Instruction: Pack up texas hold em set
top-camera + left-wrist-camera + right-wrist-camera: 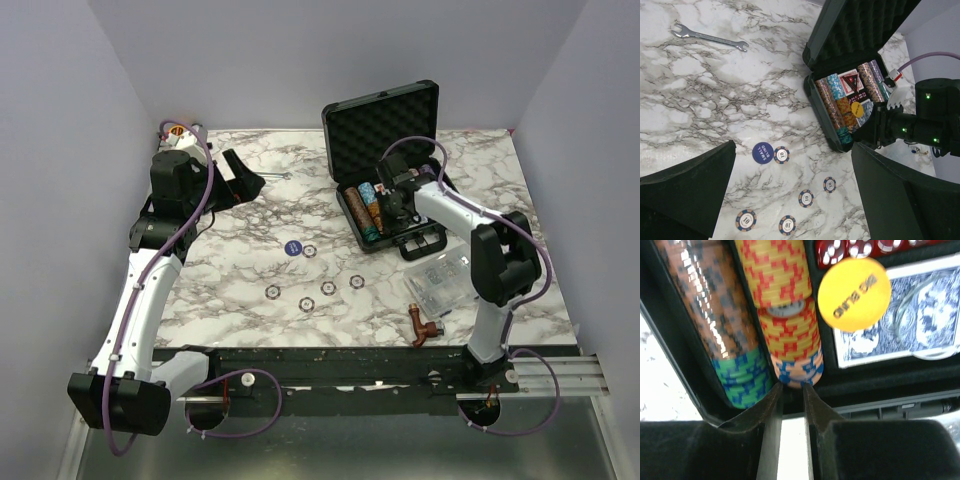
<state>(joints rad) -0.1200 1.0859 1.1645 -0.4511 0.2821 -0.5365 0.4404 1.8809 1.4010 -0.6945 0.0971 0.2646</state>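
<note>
Top view overlooks the table (250, 260); both wrist views share the briefcase (850, 30), right closest

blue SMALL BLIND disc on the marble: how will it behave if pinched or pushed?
The blue disc lies flat and thin on the table, so it is probably hard to pinch from above. Pushed, it would likely slide rather than roll, and could knock the chip right beside it. It looks rigid and light.

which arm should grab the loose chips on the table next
Left. Its gripper is open and free, and the loose chips show in its own camera. The right gripper is down in the case, jaws nearly together.
</note>
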